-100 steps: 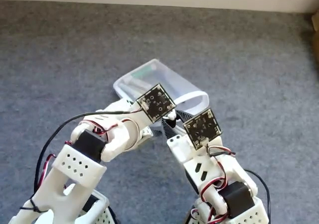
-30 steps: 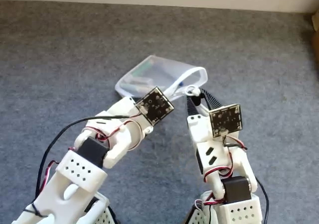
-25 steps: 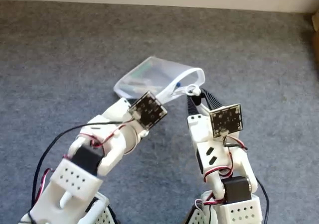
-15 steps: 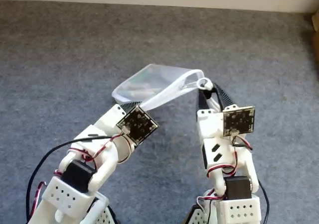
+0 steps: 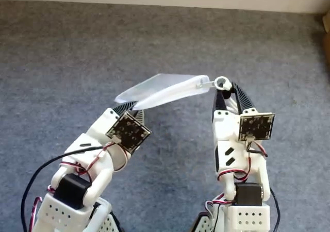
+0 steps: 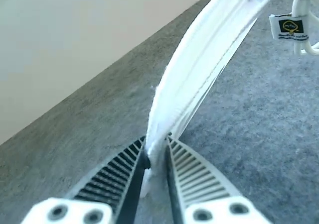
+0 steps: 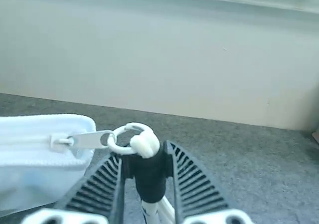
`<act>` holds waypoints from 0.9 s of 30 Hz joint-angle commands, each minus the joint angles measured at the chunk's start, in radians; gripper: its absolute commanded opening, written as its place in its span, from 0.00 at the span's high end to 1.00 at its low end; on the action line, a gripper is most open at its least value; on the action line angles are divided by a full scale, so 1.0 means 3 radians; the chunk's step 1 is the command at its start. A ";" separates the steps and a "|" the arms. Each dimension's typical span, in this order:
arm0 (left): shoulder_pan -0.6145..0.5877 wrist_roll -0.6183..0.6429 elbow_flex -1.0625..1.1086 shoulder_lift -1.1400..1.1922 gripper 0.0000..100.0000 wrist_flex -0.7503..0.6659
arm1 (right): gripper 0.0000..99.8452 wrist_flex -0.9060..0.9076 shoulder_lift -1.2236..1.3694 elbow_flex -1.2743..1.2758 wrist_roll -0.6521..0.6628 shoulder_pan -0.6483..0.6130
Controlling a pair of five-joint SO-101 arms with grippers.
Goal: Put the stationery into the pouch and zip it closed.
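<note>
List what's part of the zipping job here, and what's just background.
Part of the job:
- pouch, stretched between the two grippers
- pull ring on its zip
- left gripper, shut on the pouch's end
- right gripper, shut on the pull ring

Just there:
- carpet
- wall

Soft, even daylight over the grey surface [image 5: 77,51]. Very bright on the pale wall [image 7: 199,50] and on the white pouch [image 6: 209,50], almost washed out there. Faint, soft shadows. Dark in the narrow gap of the left pincer [image 6: 155,157].
</note>
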 commanded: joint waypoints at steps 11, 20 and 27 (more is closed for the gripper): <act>-0.0422 0.0205 -0.0023 -0.0892 0.99 0.0332 | 0.99 -0.0120 -0.0033 -0.0064 -0.0041 0.0238; -0.0407 0.0205 -0.0008 -0.0887 0.99 0.0332 | 0.99 -0.0110 -0.0033 -0.0059 -0.0041 0.0212; -0.0401 0.0322 0.0095 -0.0918 0.99 0.0317 | 0.99 -0.0125 -0.0033 0.0233 -0.0010 -0.0299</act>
